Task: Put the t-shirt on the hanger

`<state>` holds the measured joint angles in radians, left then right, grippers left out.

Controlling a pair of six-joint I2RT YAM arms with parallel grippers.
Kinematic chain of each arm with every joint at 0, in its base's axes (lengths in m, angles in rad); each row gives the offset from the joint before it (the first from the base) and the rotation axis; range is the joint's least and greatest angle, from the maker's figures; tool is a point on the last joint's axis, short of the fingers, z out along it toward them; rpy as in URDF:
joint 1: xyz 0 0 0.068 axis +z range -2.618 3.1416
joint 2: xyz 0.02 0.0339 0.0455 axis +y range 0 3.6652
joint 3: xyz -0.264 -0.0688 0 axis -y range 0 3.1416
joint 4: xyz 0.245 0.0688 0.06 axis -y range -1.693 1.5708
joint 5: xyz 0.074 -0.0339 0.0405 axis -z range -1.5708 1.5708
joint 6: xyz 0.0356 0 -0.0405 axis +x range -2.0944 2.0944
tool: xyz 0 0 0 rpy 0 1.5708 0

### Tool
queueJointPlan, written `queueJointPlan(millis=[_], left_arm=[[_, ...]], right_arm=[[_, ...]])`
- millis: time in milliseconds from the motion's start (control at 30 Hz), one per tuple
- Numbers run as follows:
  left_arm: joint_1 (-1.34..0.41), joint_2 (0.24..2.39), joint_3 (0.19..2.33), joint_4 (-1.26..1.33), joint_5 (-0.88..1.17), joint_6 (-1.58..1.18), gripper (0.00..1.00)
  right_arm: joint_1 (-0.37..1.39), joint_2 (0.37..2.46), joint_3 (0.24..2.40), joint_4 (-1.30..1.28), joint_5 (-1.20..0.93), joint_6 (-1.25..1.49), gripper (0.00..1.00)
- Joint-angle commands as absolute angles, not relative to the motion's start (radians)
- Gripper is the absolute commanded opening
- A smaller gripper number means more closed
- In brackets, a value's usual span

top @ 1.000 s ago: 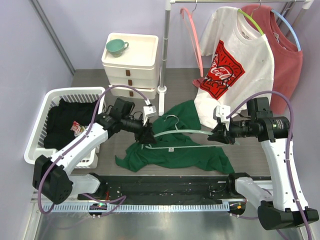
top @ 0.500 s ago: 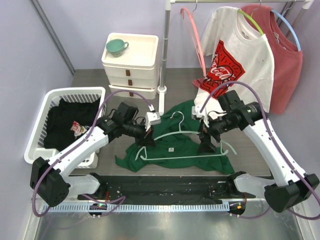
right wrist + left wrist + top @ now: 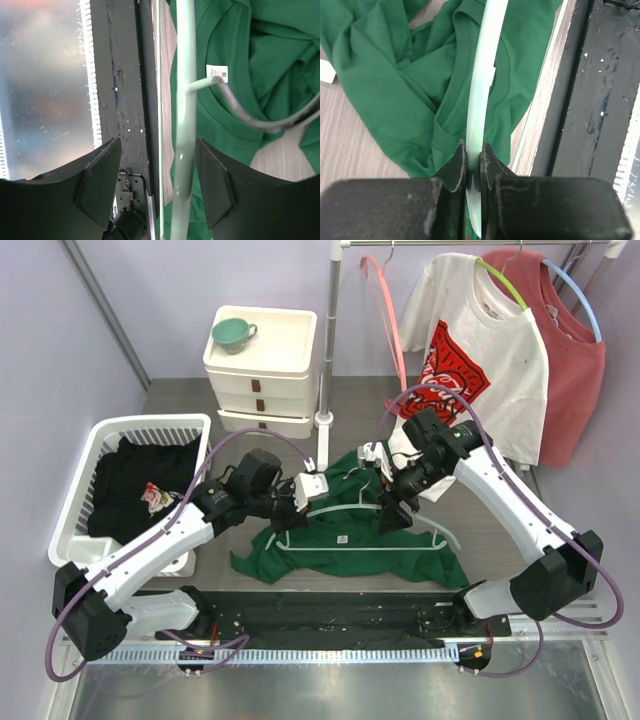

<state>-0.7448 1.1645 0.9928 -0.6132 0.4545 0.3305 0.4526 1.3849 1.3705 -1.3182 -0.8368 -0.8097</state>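
The dark green t-shirt (image 3: 375,555) lies crumpled on the table, its white neck label (image 3: 217,72) facing up. The pale mint hanger (image 3: 425,525) is held above it, its silver hook (image 3: 349,476) pointing towards the far side. My left gripper (image 3: 286,518) is shut on the hanger's left arm (image 3: 482,90), with the t-shirt (image 3: 385,85) below it. My right gripper (image 3: 390,512) is open above the middle of the hanger. In the right wrist view the hanger's arch (image 3: 184,125) runs between the spread fingers (image 3: 214,180), untouched, beside the hook (image 3: 260,122).
A white basket (image 3: 85,445) with dark clothes stands at left. White drawers (image 3: 262,380) carry a teal cup (image 3: 232,333). A rack pole (image 3: 328,340), a pink hanger (image 3: 385,320), a white printed shirt (image 3: 470,360) and a red shirt (image 3: 575,370) stand behind. A black rail (image 3: 330,605) runs along the near edge.
My right arm has swung left from the hanger's right end to its middle, and its jaws now stand open. The left gripper has closed on the hanger; the hanger has shifted slightly.
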Motion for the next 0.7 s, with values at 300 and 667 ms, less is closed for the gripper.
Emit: queueJointPlan(millis=[300, 667], left_arm=[[-0.787, 1.092, 0.93, -0.552, 0.407, 0.399, 0.23], [-0.514, 1.144, 0.93, -0.801, 0.732, 0.619, 0.55]], right_arm=[[0.46, 1.427, 1.404, -1.381, -0.875, -0.835, 0.01], [0.396, 1.037, 1.193, -1.298, -0.557, -0.819, 0.01]])
